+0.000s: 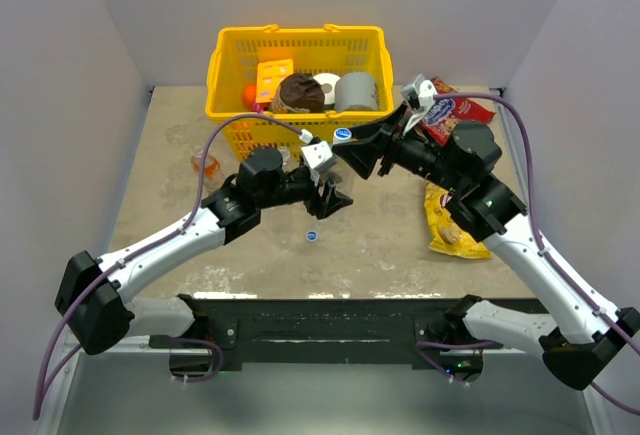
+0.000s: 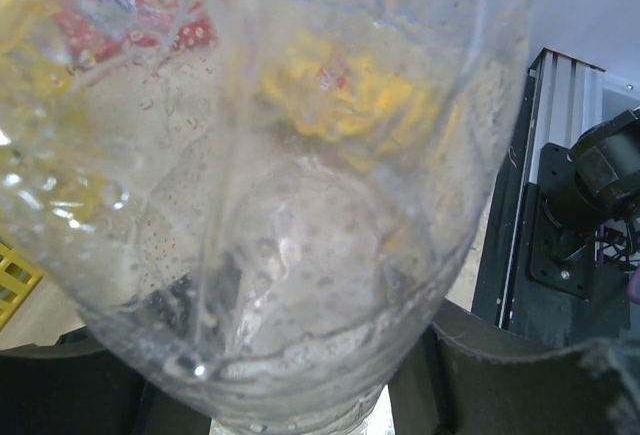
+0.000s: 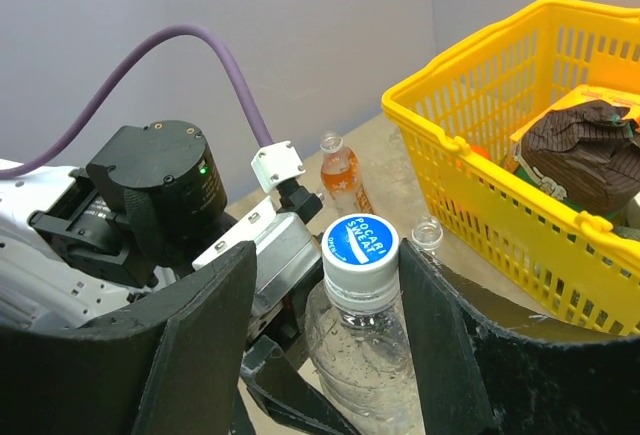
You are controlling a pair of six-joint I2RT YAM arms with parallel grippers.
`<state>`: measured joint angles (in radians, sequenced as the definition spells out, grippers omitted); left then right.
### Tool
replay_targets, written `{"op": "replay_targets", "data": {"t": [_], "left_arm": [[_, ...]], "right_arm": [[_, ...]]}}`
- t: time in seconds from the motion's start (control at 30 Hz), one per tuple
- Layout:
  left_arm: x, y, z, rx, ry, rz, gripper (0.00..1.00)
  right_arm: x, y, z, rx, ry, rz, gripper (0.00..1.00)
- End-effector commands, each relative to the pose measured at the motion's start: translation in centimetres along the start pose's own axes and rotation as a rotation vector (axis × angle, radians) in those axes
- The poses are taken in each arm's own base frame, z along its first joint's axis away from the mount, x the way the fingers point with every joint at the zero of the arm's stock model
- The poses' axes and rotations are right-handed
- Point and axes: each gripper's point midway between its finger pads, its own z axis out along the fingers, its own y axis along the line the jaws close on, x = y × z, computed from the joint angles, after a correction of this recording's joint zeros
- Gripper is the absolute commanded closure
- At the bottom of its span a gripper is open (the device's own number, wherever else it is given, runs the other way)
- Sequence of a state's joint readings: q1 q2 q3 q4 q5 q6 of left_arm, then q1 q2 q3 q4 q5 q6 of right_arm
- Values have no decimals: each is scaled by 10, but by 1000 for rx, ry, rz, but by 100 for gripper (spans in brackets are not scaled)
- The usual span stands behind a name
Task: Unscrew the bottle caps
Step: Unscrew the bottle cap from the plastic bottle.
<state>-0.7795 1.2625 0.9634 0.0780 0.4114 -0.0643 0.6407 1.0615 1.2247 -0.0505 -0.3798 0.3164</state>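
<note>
Table (image 1: 170, 225): tan, worn surface, with both arm bases at its near edge.
Loose cap (image 1: 312, 236): blue face up, lying alone on the table just in front of the two grippers.
Left gripper (image 1: 328, 198): fingers narrow, clamped on the body of a clear bottle (image 3: 365, 365). The wet plastic fills its wrist view.
Screwed-on cap (image 3: 361, 243): blue face with white lettering, seated on the neck of the held bottle, which tilts toward the right arm.
Right gripper (image 1: 350, 153): fingers (image 3: 200, 335) parted, one on each side of the screwed-on cap, with a gap showing on the left side.
Yellow snack bag (image 1: 445, 220): flat on the table beside the right arm.
Orange bottle (image 3: 340, 173): upright, neck open, beyond the left arm.
Uncapped clear bottle (image 3: 427, 234): only its neck shows, just beside the basket wall.
Basket (image 1: 216, 75): yellow, at the far side of the table, holding a brown item and rolls.
</note>
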Motion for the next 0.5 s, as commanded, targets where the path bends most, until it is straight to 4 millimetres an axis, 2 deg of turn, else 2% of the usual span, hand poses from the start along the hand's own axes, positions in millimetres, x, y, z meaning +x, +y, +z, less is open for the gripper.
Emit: {"op": "replay_targets", "data": {"t": [0.0,0.07,0.17,0.27,0.47], "left_arm": [[-21,-6,3,23,-41,25,78],[-23,-8,2,27,-45,31,78],[-25,-10,1,32,-54,38,78],[-28,-11,-2,31,-67,45,78],[-35,-23,-7,89,-102,72,78]], "right_arm": [[-8,23,6,-110,-6,5,40],[-6,22,7,-110,-5,9,40],[-4,20,7,-98,-2,13,46],[-3,17,7,-83,2,14,58],[6,13,5,-69,34,8,71]]}}
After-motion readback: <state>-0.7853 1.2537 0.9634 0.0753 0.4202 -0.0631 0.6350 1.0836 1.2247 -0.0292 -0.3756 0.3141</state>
